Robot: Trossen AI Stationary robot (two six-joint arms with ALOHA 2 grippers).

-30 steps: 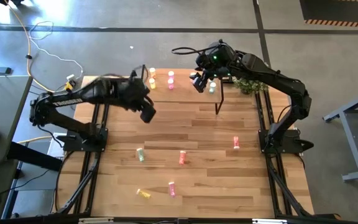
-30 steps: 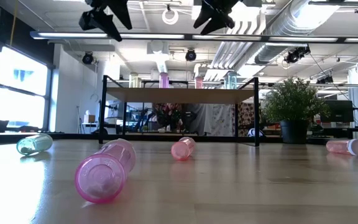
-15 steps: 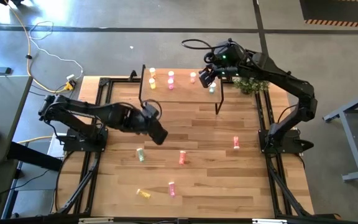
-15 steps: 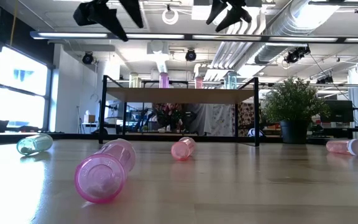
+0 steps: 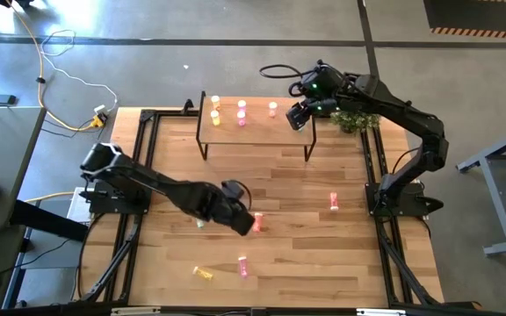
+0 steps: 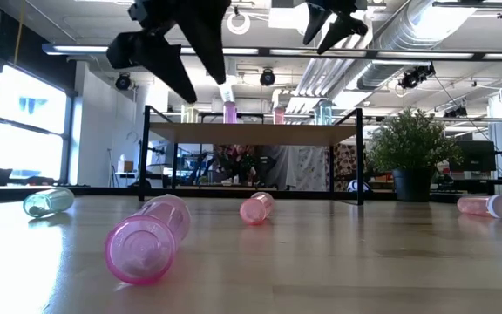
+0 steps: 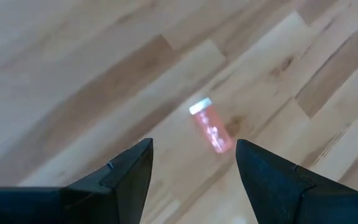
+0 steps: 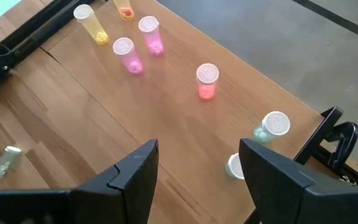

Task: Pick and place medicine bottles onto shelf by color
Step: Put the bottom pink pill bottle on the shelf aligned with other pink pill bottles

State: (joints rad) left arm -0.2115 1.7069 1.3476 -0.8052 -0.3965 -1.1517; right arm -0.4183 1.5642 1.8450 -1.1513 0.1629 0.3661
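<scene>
Having been swung from beside the shelf (image 5: 253,132), the left gripper (image 5: 242,221) is coming down, jaws spread, seemingly toward a red-orange bottle (image 5: 258,223); the right gripper (image 5: 299,117), likewise spread, has barely moved.

Table (image 5: 306,263): wood-plank top on a dark frame. The shelf (image 5: 262,132), a small light-wood board on thin dark legs, stands at the table's far edge.

On the shelf, upright, white caps up: two yellow bottles (image 8: 91,23), two pink bottles (image 8: 128,55), one red-orange bottle (image 8: 206,81), and two pale green bottles (image 8: 271,127) near the right end.

On the table, all lying on their sides and well apart:
- pale green bottle (image 5: 199,219), left of centre
- red-orange bottle (image 5: 258,222), centre
- red-orange bottle (image 5: 333,202), right side
- pink bottle (image 5: 243,266), near the front edge
- yellow bottle (image 5: 203,274), near the front edge, left of the pink one
</scene>
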